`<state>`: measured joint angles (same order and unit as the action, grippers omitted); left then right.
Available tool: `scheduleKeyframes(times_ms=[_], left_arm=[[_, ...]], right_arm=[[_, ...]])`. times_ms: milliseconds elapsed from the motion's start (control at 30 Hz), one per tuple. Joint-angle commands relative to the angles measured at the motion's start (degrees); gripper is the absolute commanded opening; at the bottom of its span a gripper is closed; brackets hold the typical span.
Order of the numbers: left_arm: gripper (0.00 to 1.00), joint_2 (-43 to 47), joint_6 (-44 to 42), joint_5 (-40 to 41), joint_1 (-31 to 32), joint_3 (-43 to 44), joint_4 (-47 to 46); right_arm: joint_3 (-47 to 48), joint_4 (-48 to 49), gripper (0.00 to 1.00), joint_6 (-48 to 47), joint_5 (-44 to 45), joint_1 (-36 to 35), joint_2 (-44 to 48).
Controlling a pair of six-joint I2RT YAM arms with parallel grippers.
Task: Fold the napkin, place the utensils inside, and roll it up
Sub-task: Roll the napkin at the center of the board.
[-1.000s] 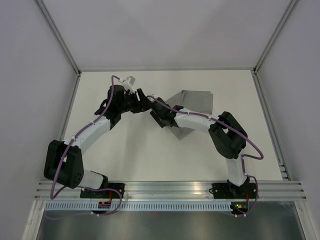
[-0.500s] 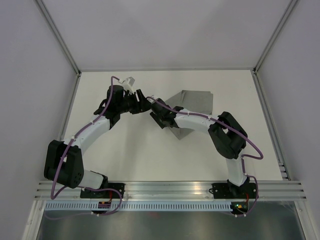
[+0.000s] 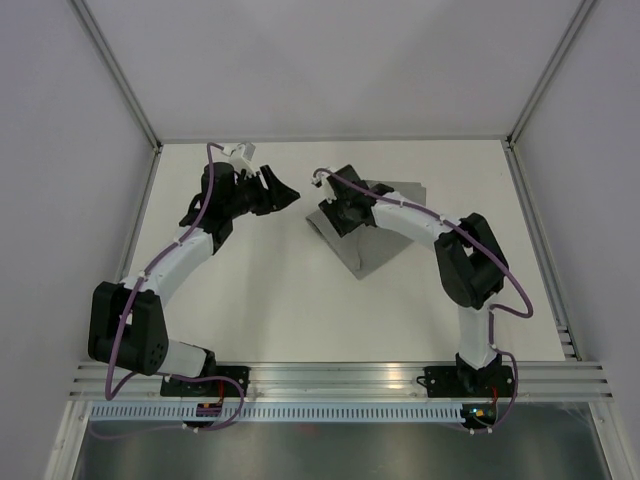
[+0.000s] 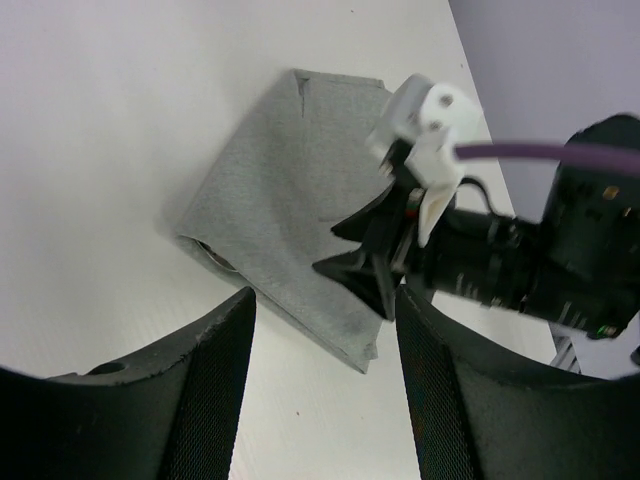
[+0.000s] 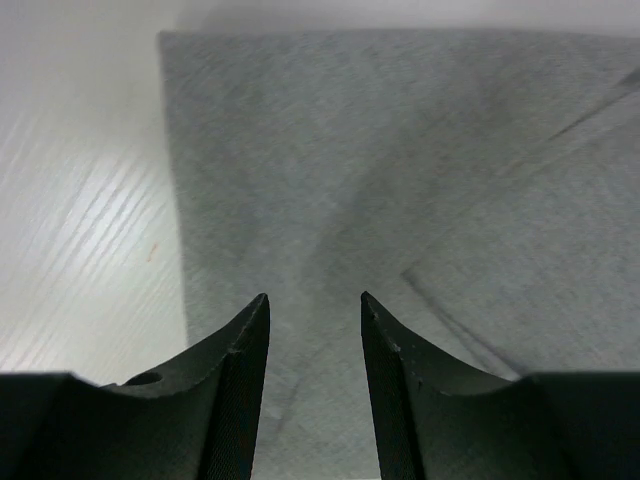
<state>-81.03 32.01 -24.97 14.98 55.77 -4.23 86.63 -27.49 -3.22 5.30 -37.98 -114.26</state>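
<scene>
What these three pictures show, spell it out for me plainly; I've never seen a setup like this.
This is a robot with two arms fixed at the near edge of a white table. The wide picture comes from a camera above and behind the arms. The other two come from small cameras on each wrist, so the dark prongs at the bottom are that arm's own fingers. On the table lies a grey cloth napkin, folded into overlapping layers. The right pincer is open over the napkin. The left pincer is open beside it. Neither holds anything, and no fork shows in any view.
</scene>
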Motion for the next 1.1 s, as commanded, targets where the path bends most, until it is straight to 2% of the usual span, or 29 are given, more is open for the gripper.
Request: scheduleKeyframes(times_ms=[0, 467, 1067], left_arm=[[0.63, 1.41, 2.18, 1.42, -0.83, 1.98, -1.92], [0.63, 1.93, 2.62, 0.71, -1.36, 1.98, -1.31], [0.63, 1.67, 2.36, 1.33, -1.62, 1.62, -0.69]], right_arm=[[4.94, -2.75, 0.48, 1.37, -5.12, 4.83, 2.03], [16.28, -4.77, 0.49, 8.41, -20.06, 18.01, -8.6], [20.59, -0.47, 0.44, 12.01, -25.07, 23.03, -16.78]])
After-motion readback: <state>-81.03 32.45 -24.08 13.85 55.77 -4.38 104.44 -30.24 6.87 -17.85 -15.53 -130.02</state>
